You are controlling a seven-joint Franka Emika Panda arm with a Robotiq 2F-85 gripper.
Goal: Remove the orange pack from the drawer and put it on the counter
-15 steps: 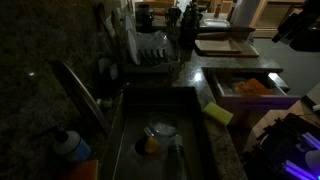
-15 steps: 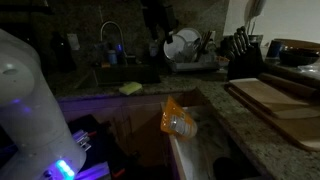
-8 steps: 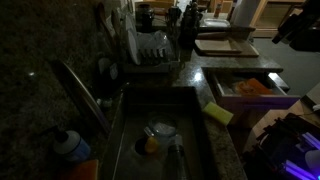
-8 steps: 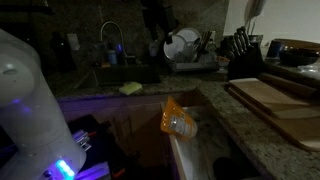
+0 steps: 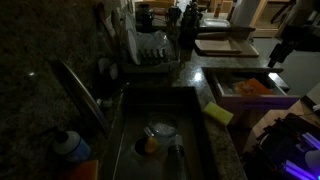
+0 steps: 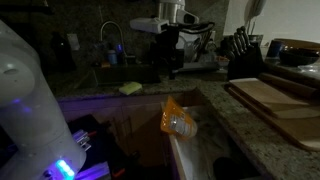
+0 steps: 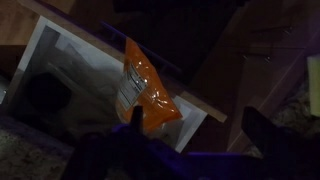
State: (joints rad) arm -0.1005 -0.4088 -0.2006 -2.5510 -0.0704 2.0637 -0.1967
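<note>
The orange pack (image 5: 252,87) lies in the open drawer (image 5: 236,101) beside the sink. It also shows in an exterior view (image 6: 178,121) and in the wrist view (image 7: 145,88), leaning on the drawer's front edge (image 7: 190,98). My gripper (image 5: 281,54) hangs above the drawer, apart from the pack; it also shows in an exterior view (image 6: 169,62). In the wrist view the gripper (image 7: 200,125) is open and empty, with one finger over the pack's lower edge. The granite counter (image 6: 250,122) runs beside the drawer.
A yellow sponge (image 5: 218,112) lies on the counter edge by the sink (image 5: 155,130). A dish rack (image 5: 150,50), wooden cutting boards (image 6: 275,95) and a knife block (image 6: 240,55) stand on the counter. The room is dark.
The arm has come down in both exterior views and still hangs over the open drawer. The orange pack has not moved.
</note>
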